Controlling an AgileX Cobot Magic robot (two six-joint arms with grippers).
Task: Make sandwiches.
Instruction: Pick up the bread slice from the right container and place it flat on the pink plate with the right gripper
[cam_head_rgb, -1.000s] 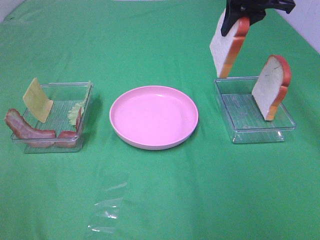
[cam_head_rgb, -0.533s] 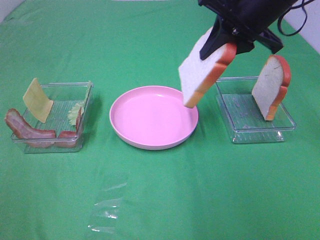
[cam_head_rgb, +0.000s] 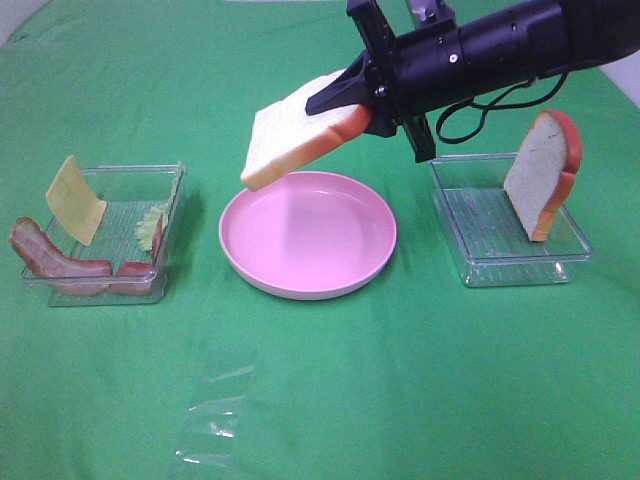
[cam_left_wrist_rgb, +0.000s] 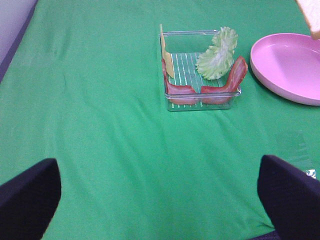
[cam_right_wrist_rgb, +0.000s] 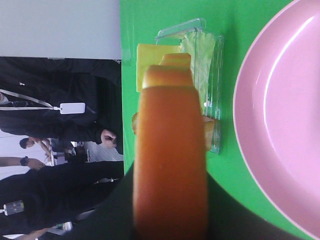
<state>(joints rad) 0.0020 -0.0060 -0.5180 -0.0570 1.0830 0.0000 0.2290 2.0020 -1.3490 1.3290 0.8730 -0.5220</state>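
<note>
My right gripper is shut on a bread slice with an orange-brown crust and holds it nearly flat above the far left rim of the round pink plate. The right wrist view shows the slice's crust edge close up, with the plate beside it. A second bread slice stands upright in the clear tray on the right. The left clear tray holds yellow cheese, lettuce and bacon strips. My left gripper is open, its fingers low at the picture's corners, well short of that tray.
A green cloth covers the whole table. A crinkled piece of clear film lies on the cloth near the front. People stand beyond the table's edge in the right wrist view.
My right arm has swung left from above the right tray to over the plate, carrying the bread slice and tilting it from hanging upright to nearly flat. The left arm has not moved.
</note>
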